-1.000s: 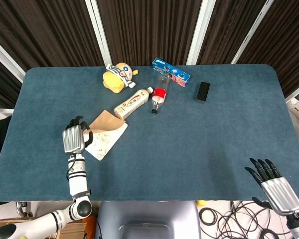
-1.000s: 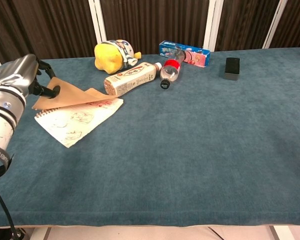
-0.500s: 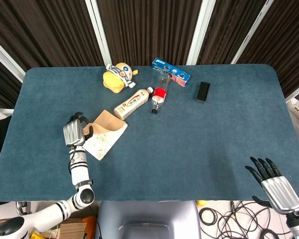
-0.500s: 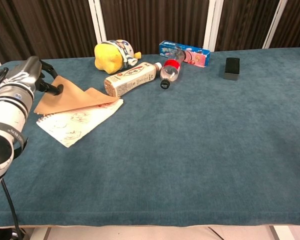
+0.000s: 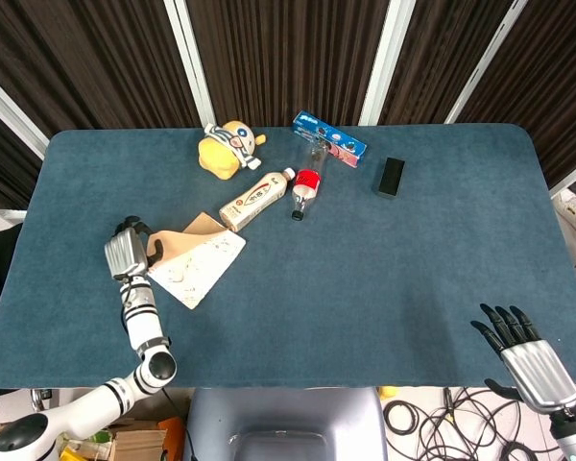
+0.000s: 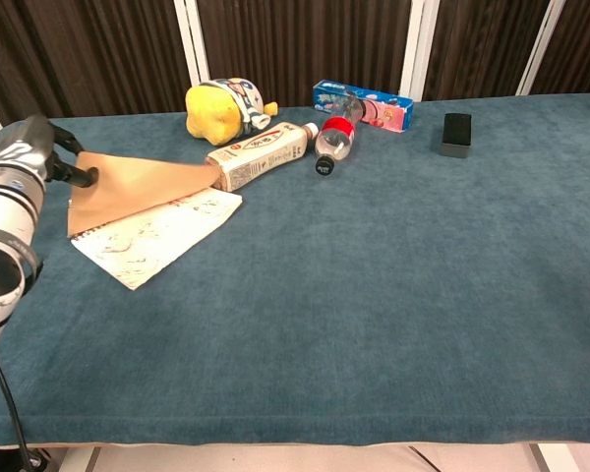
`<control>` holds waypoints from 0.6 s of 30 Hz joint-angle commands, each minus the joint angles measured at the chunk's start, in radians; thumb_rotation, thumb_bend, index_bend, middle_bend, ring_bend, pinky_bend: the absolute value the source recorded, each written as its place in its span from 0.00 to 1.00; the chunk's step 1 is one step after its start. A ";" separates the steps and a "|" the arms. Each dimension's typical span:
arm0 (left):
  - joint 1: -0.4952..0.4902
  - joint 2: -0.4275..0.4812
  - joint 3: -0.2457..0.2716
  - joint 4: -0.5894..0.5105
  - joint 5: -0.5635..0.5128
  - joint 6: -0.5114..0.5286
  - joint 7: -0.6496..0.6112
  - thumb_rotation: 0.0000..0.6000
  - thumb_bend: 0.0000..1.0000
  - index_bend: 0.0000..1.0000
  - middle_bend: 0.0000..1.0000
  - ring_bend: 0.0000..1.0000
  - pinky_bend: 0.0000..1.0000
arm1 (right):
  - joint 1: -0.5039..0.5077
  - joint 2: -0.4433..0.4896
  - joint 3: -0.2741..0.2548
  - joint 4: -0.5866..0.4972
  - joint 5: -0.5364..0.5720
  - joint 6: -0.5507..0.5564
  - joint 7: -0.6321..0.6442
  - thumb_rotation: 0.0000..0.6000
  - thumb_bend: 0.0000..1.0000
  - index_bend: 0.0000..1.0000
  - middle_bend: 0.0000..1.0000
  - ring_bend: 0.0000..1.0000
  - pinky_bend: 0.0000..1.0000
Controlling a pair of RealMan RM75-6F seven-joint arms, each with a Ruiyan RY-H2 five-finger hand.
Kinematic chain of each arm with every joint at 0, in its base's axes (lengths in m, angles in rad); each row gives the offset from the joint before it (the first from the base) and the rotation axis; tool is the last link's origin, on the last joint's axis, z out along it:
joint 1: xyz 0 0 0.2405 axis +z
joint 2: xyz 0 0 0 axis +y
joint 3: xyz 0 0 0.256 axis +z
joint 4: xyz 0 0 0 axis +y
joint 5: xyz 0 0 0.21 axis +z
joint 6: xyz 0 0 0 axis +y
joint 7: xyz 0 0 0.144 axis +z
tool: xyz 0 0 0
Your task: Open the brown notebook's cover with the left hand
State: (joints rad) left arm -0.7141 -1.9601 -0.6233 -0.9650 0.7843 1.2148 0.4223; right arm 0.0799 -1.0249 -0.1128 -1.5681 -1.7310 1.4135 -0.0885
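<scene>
From the head view: left hand [image 5: 127, 254] at 9 o'clock on the table [image 5: 384, 279], pinching the raised brown cover [image 5: 176, 242] of the notebook [image 5: 194, 269]; right hand [image 5: 524, 353] at 5 o'clock, off the edge, fingers spread, holding nothing. From the chest view: left hand [image 6: 25, 157] at 10 o'clock, gripping the cover's [image 6: 128, 187] corner, lifted above the sketched page [image 6: 157, 236], its far end by the milk-tea bottle [image 6: 256, 154].

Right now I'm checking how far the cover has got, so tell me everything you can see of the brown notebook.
The brown notebook lies at the table's left, a corner toward the camera. Its plain tan cover, card-like, is lifted and held at its left corner by the left hand. The white page beneath shows faint drawings. The cover's far end reaches the milk-tea bottle.
</scene>
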 commanded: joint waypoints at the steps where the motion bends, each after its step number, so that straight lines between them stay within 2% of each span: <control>1: -0.003 0.008 -0.012 0.040 -0.020 -0.009 -0.018 1.00 0.49 0.70 0.26 0.23 0.38 | 0.000 0.000 -0.001 0.001 -0.001 0.001 0.001 1.00 0.00 0.18 0.00 0.00 0.02; 11: -0.017 0.020 -0.037 0.130 -0.078 -0.044 -0.044 1.00 0.49 0.70 0.26 0.23 0.38 | 0.001 -0.002 0.000 -0.001 0.003 -0.005 -0.006 1.00 0.00 0.18 0.00 0.00 0.02; 18: -0.025 0.006 -0.002 0.205 -0.044 -0.029 -0.072 1.00 0.49 0.70 0.26 0.23 0.39 | 0.001 -0.001 0.001 -0.004 0.007 -0.007 -0.009 1.00 0.00 0.18 0.00 0.00 0.02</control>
State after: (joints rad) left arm -0.7354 -1.9466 -0.6363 -0.7808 0.7279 1.1798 0.3610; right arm 0.0808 -1.0261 -0.1122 -1.5720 -1.7243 1.4070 -0.0978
